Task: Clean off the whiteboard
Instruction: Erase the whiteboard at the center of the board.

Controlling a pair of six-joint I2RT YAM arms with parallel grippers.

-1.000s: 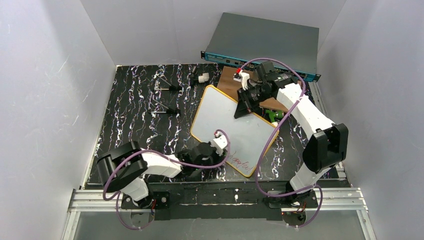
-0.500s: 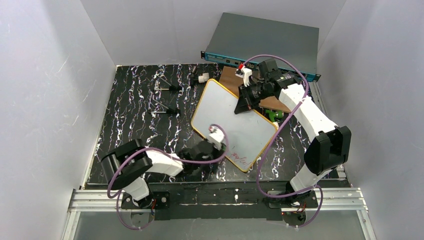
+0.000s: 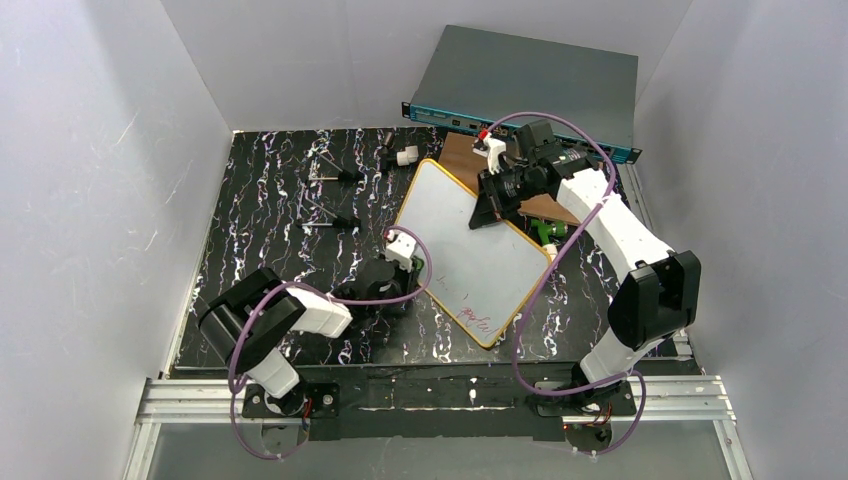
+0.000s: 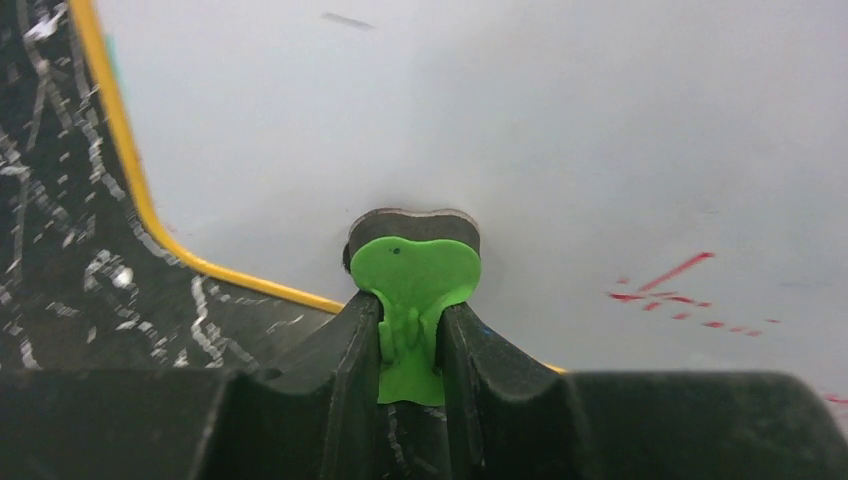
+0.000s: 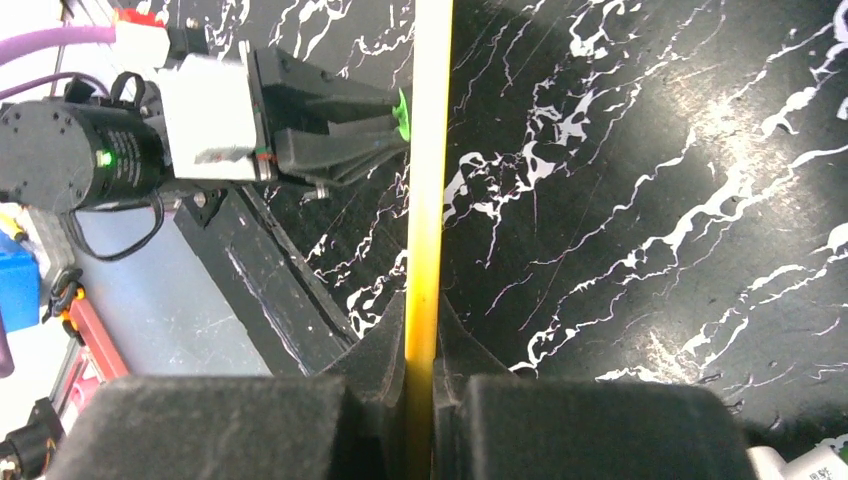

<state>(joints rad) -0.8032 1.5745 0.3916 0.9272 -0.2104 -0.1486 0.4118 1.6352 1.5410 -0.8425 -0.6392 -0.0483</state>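
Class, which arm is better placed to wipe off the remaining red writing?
Left: the left gripper holds the green eraser against the whiteboard near the red writing; the right gripper is clamped on the board's yellow frame.

**Around the bench**

Beyond the right gripper [image 3: 483,213] lies a grey metal rack box with a teal front panel [image 3: 525,85]. A brown wooden board [image 3: 457,160] sits just behind the gripper. Well to its left, two thin black-handled tools [image 3: 338,176] rest on the black white-veined tabletop [image 3: 260,220].
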